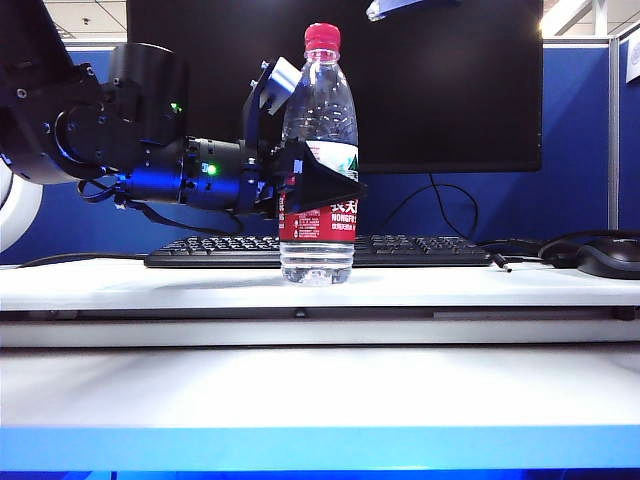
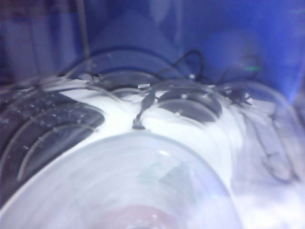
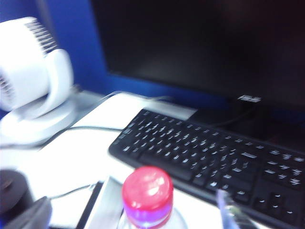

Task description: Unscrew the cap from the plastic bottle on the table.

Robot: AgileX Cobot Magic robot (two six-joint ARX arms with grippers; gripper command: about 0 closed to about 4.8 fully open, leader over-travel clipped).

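Note:
The clear plastic bottle (image 1: 318,110) stands upright on the white table (image 1: 320,385), its red cap (image 1: 322,37) sitting on the neck. My left gripper (image 1: 320,186) reaches in from the left and is shut on the bottle's red-and-white label. In the left wrist view the bottle's wall (image 2: 119,186) fills the picture and hides the jaws. My right gripper (image 1: 398,8) hovers above and to the right of the cap. From its wrist view the cap (image 3: 147,188) lies just below, untouched, and one pale fingertip (image 3: 226,210) stands well clear of it, so the gripper is open.
A black keyboard (image 1: 400,250) lies right behind the bottle, under a dark monitor (image 1: 440,90). A black mouse (image 1: 610,258) and cables sit at the right. A white fan (image 3: 33,81) stands at the left end of the desk.

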